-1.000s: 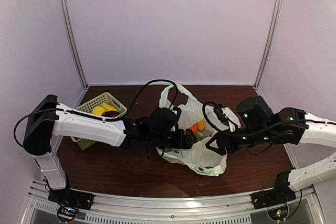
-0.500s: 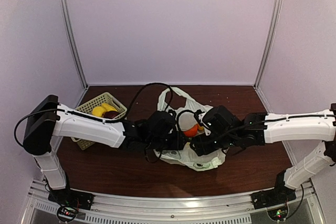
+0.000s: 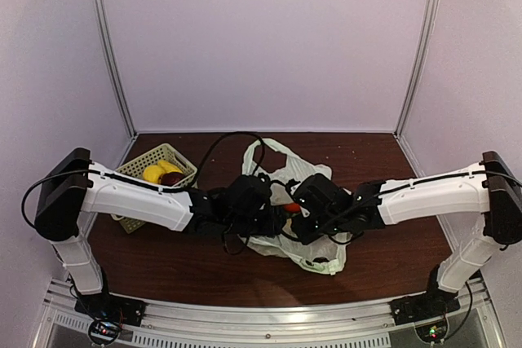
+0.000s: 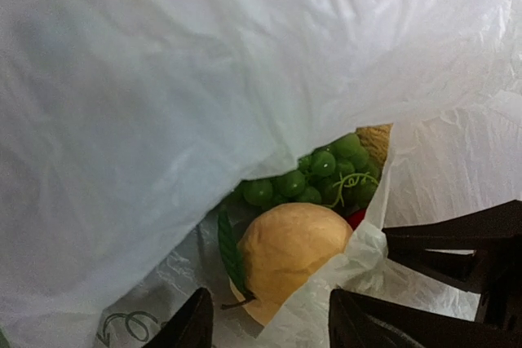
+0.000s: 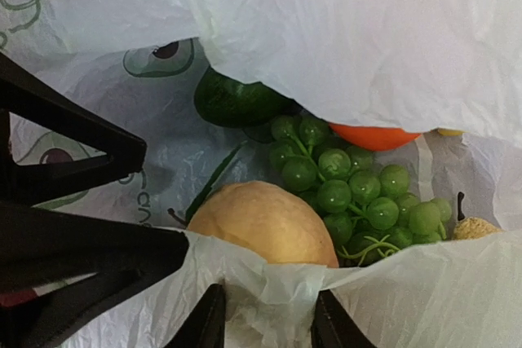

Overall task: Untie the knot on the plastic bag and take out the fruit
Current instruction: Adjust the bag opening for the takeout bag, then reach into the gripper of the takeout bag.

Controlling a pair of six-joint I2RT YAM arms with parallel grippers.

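Right wrist view: both grippers at the mouth of the thin, crinkly, pale translucent plastic bag (image 5: 351,30) mid-table.
Right gripper (image 5: 265,315) is closing on the bag's rim; left gripper (image 4: 269,319) half-open, hold unclear. Spread the edges steadily, exposing the peach-coloured round fruit (image 5: 261,222) and green grape bunch (image 5: 351,189).

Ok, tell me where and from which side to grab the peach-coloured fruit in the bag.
Probably across the rounded middle of the peach-coloured fruit, coming straight in through the bag's open mouth. It lies nearest the opening with its upper curve bare. The green grapes crowd one flank and plastic drapes its near edge, so the jaws should straddle the exposed dome.
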